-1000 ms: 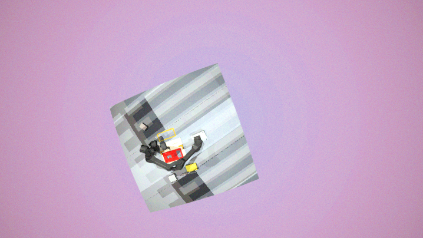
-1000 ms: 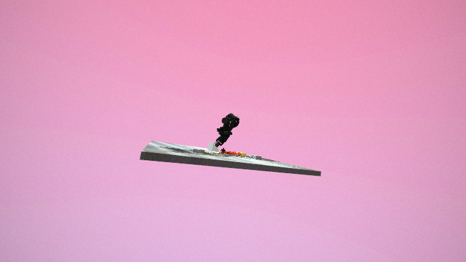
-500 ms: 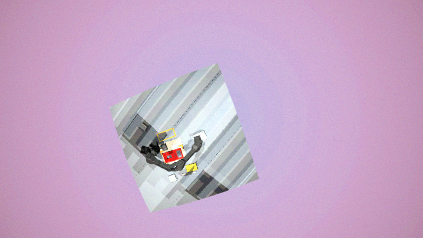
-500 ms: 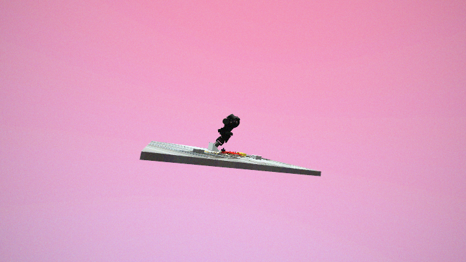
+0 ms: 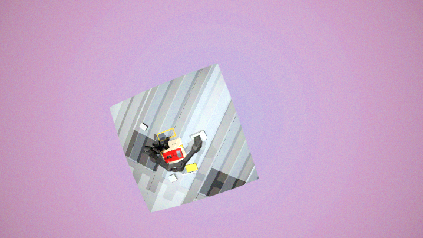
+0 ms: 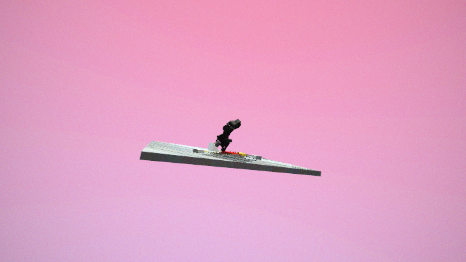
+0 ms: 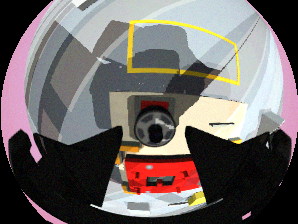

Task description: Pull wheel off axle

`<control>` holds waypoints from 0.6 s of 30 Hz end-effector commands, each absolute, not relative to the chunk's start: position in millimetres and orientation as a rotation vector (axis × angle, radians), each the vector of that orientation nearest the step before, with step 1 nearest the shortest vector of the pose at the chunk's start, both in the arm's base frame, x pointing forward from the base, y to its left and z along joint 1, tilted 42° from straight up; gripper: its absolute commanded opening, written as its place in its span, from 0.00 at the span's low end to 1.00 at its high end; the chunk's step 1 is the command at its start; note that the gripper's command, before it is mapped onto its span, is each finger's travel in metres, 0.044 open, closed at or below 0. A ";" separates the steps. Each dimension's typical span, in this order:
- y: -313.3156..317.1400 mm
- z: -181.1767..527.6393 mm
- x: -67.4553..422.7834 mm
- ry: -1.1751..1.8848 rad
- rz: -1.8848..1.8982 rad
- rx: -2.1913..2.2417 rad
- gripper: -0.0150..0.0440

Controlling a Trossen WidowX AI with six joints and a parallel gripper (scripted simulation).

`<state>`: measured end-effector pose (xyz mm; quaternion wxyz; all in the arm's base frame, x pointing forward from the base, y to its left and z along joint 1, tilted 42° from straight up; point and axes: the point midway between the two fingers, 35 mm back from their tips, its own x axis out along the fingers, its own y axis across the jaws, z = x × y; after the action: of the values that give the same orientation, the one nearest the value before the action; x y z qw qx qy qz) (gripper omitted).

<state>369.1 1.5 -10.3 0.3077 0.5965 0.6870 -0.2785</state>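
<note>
The wheel [image 7: 154, 121] is a dark grey disc sitting on the upright axle, on a beige base [image 5: 177, 144] [image 7: 220, 112]. A red block [image 5: 172, 154] [image 7: 160, 171] lies on the same base. In the wrist view my gripper [image 7: 153, 131] [image 5: 158, 145] is open, with one black finger on each side of the wheel and clear of it. In the top view the gripper hides the wheel. The marked area [image 5: 165, 131] [image 7: 131, 46] is a yellow outline on the table just beyond the base. The exterior view shows the arm [image 6: 228, 130] bent down over the table.
A yellow square [image 5: 191, 167] lies near the arm's elbow. Two small white cubes [image 5: 143, 126] [image 5: 172, 177] stand on the striped grey table [image 5: 212, 112] [image 6: 169, 156]. The arm's base [image 5: 198, 136] is right of the beige base.
</note>
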 end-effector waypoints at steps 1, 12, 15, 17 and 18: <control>8.6 -19.6 366.8 1.820 -0.739 1.584 0.76; 7.2 -16.4 367.3 1.821 -0.737 1.576 0.54; 7.2 -16.4 367.3 1.821 -0.737 1.576 0.51; 7.1 -16.3 367.3 1.820 -0.737 1.576 0.45; 7.1 -16.2 367.3 1.820 -0.737 1.576 0.41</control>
<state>367.4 7.0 -16.6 0.3067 0.5962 0.6877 -0.2786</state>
